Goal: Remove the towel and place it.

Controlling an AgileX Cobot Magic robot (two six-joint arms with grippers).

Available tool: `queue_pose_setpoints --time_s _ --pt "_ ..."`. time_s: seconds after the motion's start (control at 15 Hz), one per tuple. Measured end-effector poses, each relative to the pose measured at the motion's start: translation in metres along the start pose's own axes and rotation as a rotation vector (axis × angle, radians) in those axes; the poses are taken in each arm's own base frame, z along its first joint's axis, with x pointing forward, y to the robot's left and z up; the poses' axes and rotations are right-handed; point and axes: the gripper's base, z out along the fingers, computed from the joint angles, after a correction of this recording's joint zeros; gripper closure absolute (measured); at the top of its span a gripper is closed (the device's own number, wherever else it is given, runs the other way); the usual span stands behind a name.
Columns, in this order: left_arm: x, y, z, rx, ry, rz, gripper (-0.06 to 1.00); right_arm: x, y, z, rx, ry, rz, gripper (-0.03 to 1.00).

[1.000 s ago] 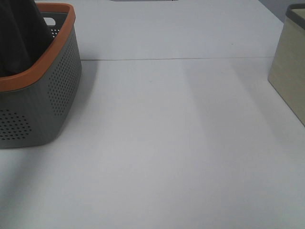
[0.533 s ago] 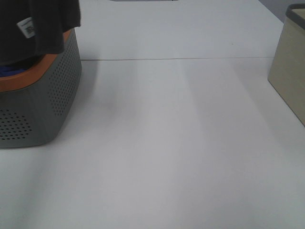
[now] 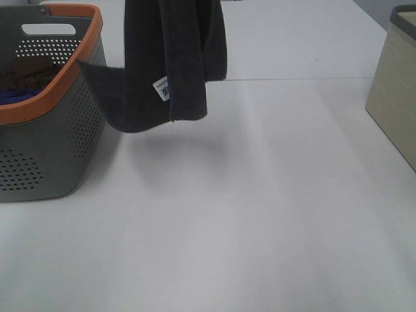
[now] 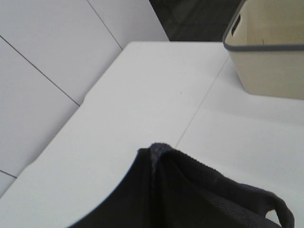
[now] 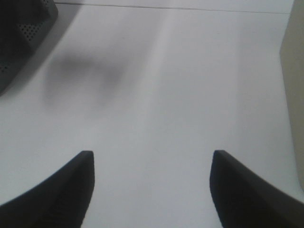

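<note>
The dark charcoal-grey towel (image 3: 172, 58) hangs in the air to the right of the basket (image 3: 65, 130), above the white table. Its white tag (image 3: 161, 88) shows near the lower edge, and one corner trails toward the basket's rim. The top of the towel runs out of the exterior view. In the left wrist view the bunched towel (image 4: 190, 199) fills the bottom and hides the left gripper's fingers. My right gripper (image 5: 152, 190) is open and empty, well above bare table.
The grey perforated basket has an orange rim and holds a blue cloth (image 3: 16, 95) and a brown cloth (image 3: 26, 70). A beige bin (image 3: 396, 91) stands at the right edge; it also shows in the left wrist view (image 4: 270, 57). The basket's corner shows in the right wrist view (image 5: 23, 28).
The towel has risen out of the basket and swung right. It now hangs past the basket's rim over the table, and the cloths inside the basket are uncovered.
</note>
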Motion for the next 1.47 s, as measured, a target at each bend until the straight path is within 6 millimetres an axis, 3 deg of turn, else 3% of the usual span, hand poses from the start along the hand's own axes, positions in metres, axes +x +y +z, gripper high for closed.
queue_pose_setpoints --time_s 0.07,0.13,0.47,0.8,1.2,1.47 --pt "0.003 -0.019 0.026 0.029 0.07 0.018 0.94 -0.01 0.0 0.017 -0.063 -0.003 0.002 0.35" --pt "0.005 -0.029 0.037 0.057 0.098 0.023 0.94 -0.014 -0.001 0.024 -0.088 -0.006 -0.001 0.35" --pt "0.019 -0.045 0.073 0.121 0.181 0.004 0.94 -0.024 -0.005 0.058 -0.177 0.018 0.003 0.35" --pt "0.028 -0.05 0.09 0.136 0.216 -0.034 0.94 -0.03 -0.006 0.077 -0.249 0.011 0.002 0.35" --pt "0.032 -0.047 0.107 0.059 0.197 -0.15 0.94 -0.051 -0.006 0.107 -0.316 -0.082 0.094 0.35" --pt "0.032 -0.047 0.123 0.015 0.121 -0.246 0.94 -0.061 0.022 0.144 -0.244 -0.079 0.017 0.35"
